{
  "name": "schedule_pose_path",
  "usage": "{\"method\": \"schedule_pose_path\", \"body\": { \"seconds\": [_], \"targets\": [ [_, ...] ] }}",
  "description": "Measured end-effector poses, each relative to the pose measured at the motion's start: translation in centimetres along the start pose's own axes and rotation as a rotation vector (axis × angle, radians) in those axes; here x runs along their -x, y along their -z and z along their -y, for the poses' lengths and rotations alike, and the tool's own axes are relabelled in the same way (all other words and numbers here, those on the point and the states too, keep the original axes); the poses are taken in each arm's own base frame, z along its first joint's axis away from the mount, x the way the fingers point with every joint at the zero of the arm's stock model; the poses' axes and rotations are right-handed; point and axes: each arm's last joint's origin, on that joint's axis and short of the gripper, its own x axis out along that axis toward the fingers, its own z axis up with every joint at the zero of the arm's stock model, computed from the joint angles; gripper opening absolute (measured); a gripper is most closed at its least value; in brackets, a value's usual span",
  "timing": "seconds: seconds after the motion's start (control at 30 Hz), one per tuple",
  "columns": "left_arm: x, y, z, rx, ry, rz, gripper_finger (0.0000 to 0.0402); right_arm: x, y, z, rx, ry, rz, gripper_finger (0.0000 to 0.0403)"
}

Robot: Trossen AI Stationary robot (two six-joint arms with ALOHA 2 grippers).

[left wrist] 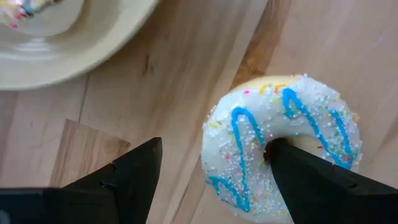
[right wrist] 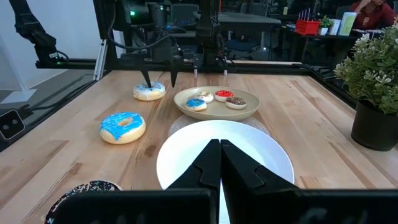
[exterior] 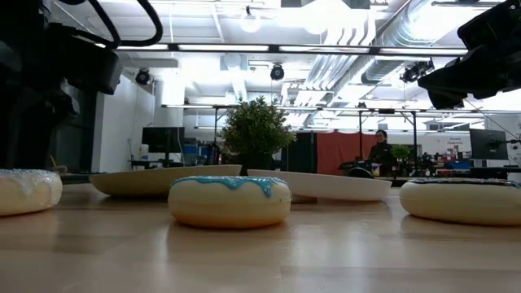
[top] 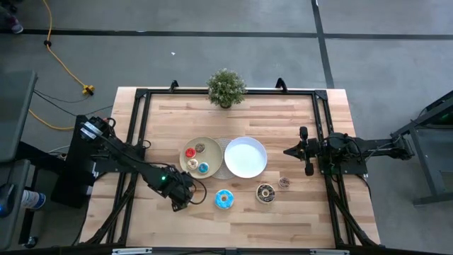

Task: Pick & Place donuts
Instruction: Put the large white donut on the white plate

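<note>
Even, bright indoor light from overhead; ceiling lights (exterior: 249, 23) glare white in the low view and wash out the ducts around them. The table (top: 233, 219) is evenly lit in the high view, shadows under the arms soft and short. The white plate (top: 245, 156) is nearly blown out, little surface detail. In the low view the near tabletop is blurred; the blue-iced donut (exterior: 229, 200) is fairly sharp and the room behind is hazy. In the left wrist view the dark fingers (left wrist: 124, 180) are unfocused and the sprinkled donut (left wrist: 283, 146) slightly soft. In the right wrist view the plant (right wrist: 373, 81) at the edge looks stretched.
</note>
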Motion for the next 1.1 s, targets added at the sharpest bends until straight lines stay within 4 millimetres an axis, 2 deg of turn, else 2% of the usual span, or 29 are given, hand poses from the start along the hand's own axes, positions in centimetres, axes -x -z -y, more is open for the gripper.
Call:
{"method": "schedule_pose_path", "body": {
  "seconds": [0.53,0.77,1.1],
  "targets": [
    [-0.5,0.2,-0.2,-0.010,-0.004,-0.018,0.0287,0.0,0.0,0.0,0.000,0.000,0.000,0.0001],
    [-1.2,-0.4,-0.4,0.018,0.003,-0.050,0.0287,0.0,0.0,0.0,0.000,0.000,0.000,0.0000],
    [-1.2,-0.4,-0.4,0.032,0.015,-0.062,0.0287,0.0,0.0,0.0,0.000,0.000,0.000,0.0000]
  ]
}}
